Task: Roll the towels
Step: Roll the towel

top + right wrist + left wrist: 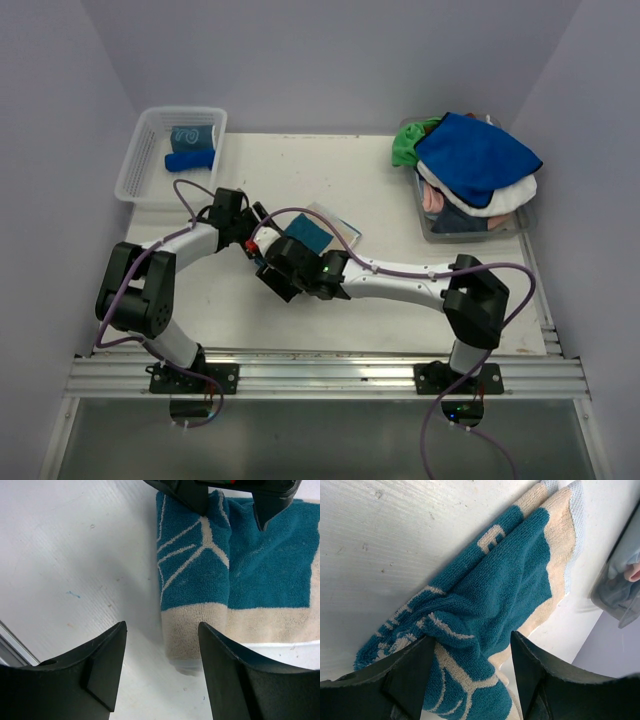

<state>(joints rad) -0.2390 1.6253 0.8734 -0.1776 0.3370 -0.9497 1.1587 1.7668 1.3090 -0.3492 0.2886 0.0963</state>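
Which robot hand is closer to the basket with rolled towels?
Left. The left hand sits off the near right corner of the basket; the right hand is farther out that way.

White table [300, 170]: teal-beige towel [306, 236] centre, mesh basket [135, 175] far-left corner, clear bin [440, 232] far-right.

A teal and beige towel [505, 590] lies crumpled on the white worktop [395, 545]. Its beige border runs along the right side, and white lettering shows on a fold at the far end. White swirl lines mark the bunched near end, which rises between the two dark fingers [405, 680]. The fingers stand apart, the left one touching the cloth and the right one with a thin gap beside it. At the right edge a clear container [615, 585] holds grey and pink cloth.
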